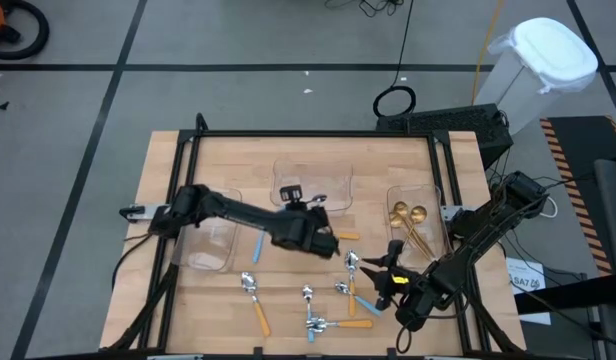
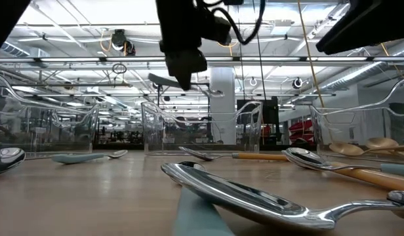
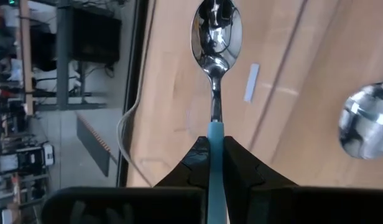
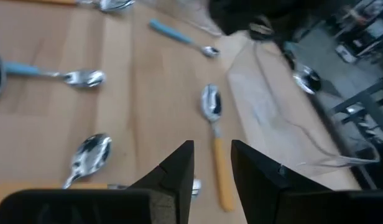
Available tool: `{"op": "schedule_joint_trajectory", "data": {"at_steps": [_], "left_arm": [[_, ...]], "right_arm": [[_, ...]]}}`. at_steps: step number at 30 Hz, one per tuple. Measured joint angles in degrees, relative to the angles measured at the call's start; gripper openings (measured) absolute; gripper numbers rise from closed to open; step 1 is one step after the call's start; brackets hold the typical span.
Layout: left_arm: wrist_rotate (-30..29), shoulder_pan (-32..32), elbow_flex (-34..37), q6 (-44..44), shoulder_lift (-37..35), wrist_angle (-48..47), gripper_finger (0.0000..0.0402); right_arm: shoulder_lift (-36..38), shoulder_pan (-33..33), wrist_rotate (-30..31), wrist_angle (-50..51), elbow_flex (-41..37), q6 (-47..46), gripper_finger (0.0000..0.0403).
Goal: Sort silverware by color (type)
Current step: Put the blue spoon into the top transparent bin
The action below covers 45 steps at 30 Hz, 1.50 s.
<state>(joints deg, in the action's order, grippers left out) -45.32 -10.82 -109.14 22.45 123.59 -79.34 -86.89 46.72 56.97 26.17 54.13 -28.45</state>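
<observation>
Nearest to us along the bench's [image 1: 168,160] front edge lie the loose spoons: an orange-handled spoon [image 1: 256,301] on the left, a small heap of spoons [image 1: 323,322] in the middle (we cannot tell how many are tangled there), and another orange-handled spoon [image 1: 346,290] just right of it, touching a blue-handled spoon [image 1: 363,302].

Just beyond these, on the right, the right gripper [image 1: 386,268] hangs over the bench. Its jaws stand partly apart with nothing between them, and its wrist view looks down on an orange-handled spoon lying free on the wood.

Farther in, near the centre, the left gripper [image 1: 323,243] has its jaws closed tight on the blue handle of a held spoon [image 3: 214,74], whose silver bowl points away from the fingers; in the low view it hangs clear above the bench. A lone blue-handled spoon [image 1: 256,246] lies just left of that arm.

At the far side stand three clear trays. The left tray [image 1: 210,235] sits under the left arm, the middle tray [image 1: 313,178] is farthest back, and the right tray [image 1: 420,225] holds three gold spoons [image 1: 408,222] lying together.
</observation>
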Motion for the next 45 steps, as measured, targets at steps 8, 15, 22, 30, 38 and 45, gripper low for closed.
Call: {"op": "schedule_joint_trajectory", "data": {"at_steps": [8, 15, 22, 30, 38, 45], "left_arm": [[5.1, 6.1, 0.0, -13.3, 0.0, 8.2, 0.0016], [12.9, 10.4, 0.0, -21.9, 0.0, 16.4, 0.0016], [18.7, 14.7, 0.0, -23.7, 0.0, 19.9, 0.0017], [23.7, 18.9, 0.0, -22.5, 0.0, 23.3, 0.0017], [27.8, 19.8, 0.0, -24.1, 0.0, 26.3, 0.0017], [27.8, 19.8, 0.0, -23.9, 0.5, 27.4, 0.0017]], "right_arm": [[0.0, 0.0, -3.7, 0.2, 0.0, -1.5, 0.01], [0.0, 0.3, -5.3, 0.3, 0.0, -1.8, 0.01], [0.0, 0.3, -6.2, 1.9, 0.0, -1.9, 0.01], [0.0, 0.3, -6.2, 2.9, 0.0, -0.8, 0.01], [0.0, 0.3, -6.2, 3.2, 0.0, 1.1, 0.01], [0.0, 0.3, -6.2, 3.4, 0.0, -0.6, 0.01]]}}
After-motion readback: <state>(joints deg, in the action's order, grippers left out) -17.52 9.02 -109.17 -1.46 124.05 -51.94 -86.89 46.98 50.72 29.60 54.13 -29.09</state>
